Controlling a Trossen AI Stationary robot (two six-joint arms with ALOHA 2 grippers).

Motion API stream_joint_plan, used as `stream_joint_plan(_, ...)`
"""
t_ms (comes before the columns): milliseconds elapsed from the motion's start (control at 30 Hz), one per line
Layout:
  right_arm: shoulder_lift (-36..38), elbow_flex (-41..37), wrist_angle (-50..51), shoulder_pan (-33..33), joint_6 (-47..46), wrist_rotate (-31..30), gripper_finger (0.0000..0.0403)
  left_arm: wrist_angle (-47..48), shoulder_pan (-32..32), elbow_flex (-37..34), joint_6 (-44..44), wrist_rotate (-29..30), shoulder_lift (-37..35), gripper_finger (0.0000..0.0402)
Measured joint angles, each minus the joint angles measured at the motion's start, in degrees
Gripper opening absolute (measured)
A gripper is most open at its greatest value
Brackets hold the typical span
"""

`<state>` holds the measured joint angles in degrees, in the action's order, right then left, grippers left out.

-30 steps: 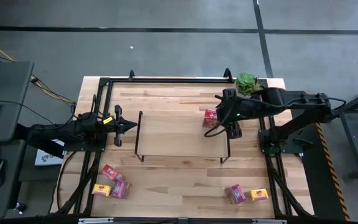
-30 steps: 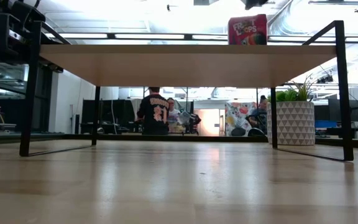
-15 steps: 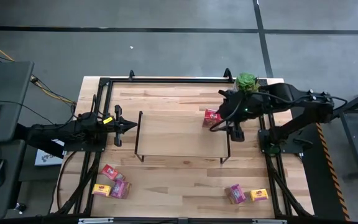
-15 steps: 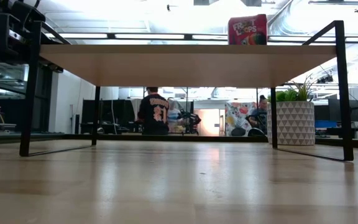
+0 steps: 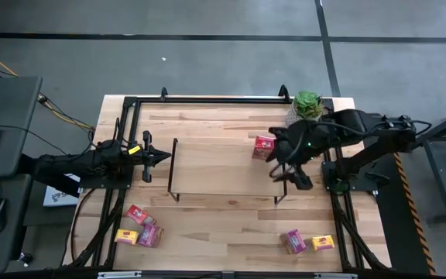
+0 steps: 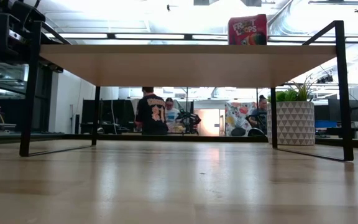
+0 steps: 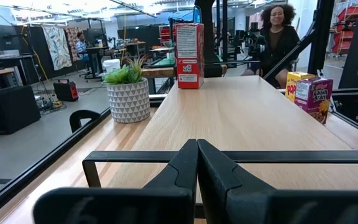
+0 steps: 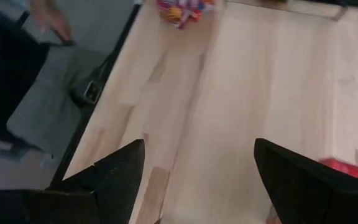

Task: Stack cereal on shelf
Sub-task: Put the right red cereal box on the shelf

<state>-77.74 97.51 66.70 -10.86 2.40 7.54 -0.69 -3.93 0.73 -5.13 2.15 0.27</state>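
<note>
The right claw [image 5: 285,172], fingers spread and empty, has drawn back from the red cereal box [image 5: 263,146] left standing on the shelf [image 5: 215,167].

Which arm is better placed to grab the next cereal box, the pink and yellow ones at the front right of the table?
Probably the right. The right gripper hangs open off the shelf's right end, on the pink box's side; the left gripper, shut, waits at the shelf's far end.

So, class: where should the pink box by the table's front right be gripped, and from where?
Probably from above, the right gripper closing across the pink box's long sides: it seems to stand upright, with the yellow box near one end.
</note>
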Motion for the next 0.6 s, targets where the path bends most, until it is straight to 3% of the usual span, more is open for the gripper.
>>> stream_joint_plan(367,8.12,-0.02,-2.76,-3.07,-1.08,-7.84,0.0296,0.0,-0.02,0.0,0.0,-0.02,-0.02,0.0003)
stream_joint_plan(600,16.0,-4.78,-12.48,-3.05,1.18,-12.3,0.0296,0.0,-0.02,0.0,0.0,0.0,0.0,0.0003)
